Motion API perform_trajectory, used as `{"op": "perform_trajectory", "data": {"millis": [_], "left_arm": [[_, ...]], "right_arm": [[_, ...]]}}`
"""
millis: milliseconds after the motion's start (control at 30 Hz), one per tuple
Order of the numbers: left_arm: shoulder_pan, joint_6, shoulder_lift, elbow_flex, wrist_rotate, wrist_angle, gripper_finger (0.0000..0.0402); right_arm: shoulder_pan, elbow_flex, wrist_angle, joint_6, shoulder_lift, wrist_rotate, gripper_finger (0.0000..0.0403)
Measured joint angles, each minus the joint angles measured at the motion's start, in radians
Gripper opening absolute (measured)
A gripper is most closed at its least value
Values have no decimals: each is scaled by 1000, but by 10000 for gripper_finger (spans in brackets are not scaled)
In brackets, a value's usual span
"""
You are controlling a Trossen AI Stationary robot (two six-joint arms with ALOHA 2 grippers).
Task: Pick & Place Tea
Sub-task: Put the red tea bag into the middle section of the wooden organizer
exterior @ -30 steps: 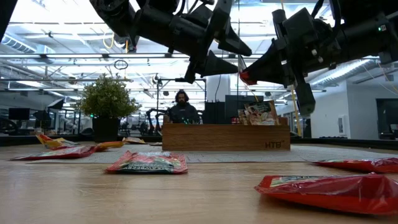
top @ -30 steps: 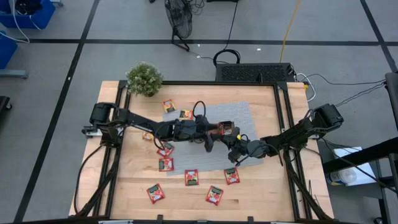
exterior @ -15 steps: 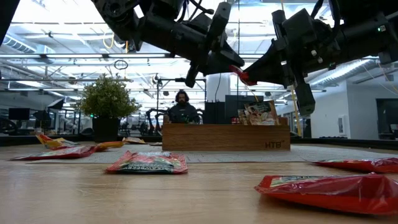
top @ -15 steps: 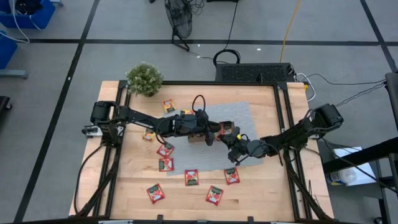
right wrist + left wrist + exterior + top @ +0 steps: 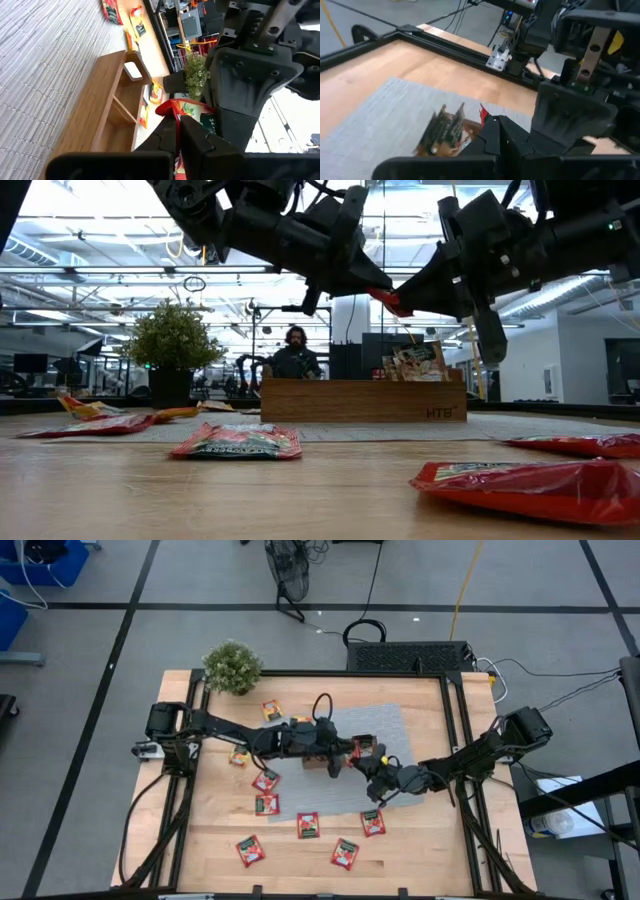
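Both arms meet in mid-air over the brown wooden tray (image 5: 360, 400) on the grey mat (image 5: 385, 720). A red tea sachet (image 5: 386, 299) hangs between them. My left gripper (image 5: 372, 288) reaches in from the table's left and is shut on it. My right gripper (image 5: 402, 302) reaches in from the right and is also shut on it. In the right wrist view the sachet (image 5: 187, 108) shows red with a green print, half hidden by the left gripper's body. Several more red sachets (image 5: 308, 825) lie flat on the table. A few stand in the tray (image 5: 420, 362). My left gripper pinches the sachet's edge (image 5: 377, 292) on the table's left side between its two fingertips, coming in nearly level from that side. The sachet is clear of the tray and table. My right gripper pinches the sachet's red edge (image 5: 171, 111) between its two fingers, coming in nearly level from the table's right. The sachet stands out past the fingertips, lifted clear above the tray.
A small potted plant (image 5: 232, 667) stands at the far left corner. Loose sachets are scattered over the near half of the table (image 5: 344, 854) and left of the mat (image 5: 264, 780). Black frame rails (image 5: 458, 740) run along the table's left and right sides.
My left gripper, wide open a second ago beside the sachet, has shut on the sachet's free edge. My right gripper has kept still with the sachet, which stays at the same height over the tray.
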Motion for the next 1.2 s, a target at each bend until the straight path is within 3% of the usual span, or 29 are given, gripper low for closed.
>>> {"op": "perform_trajectory", "data": {"millis": [233,333,433,633,733,933,1033,1200], "left_arm": [[13,110,-101,-1,-74,-85,2],[12,234,-148,0,-145,-160,2],[12,441,-166,0,-152,-242,2],[23,698,-137,0,-141,-277,2],[55,718,-105,0,-76,-242,1],[124,702,-2,-1,61,-141,1],[143,689,33,-1,117,-120,1],[150,696,67,-1,123,-107,1]], "right_arm": [[0,0,4,222,-1,0,39],[0,0,8,311,-1,-21,53],[6,0,1,376,-21,-50,65],[65,0,-159,542,-216,-55,78],[92,0,-313,650,-368,-106,80],[89,-18,-561,798,-610,-372,80],[90,-71,-564,790,-693,-390,78],[89,-148,-495,754,-804,-388,78]]}}
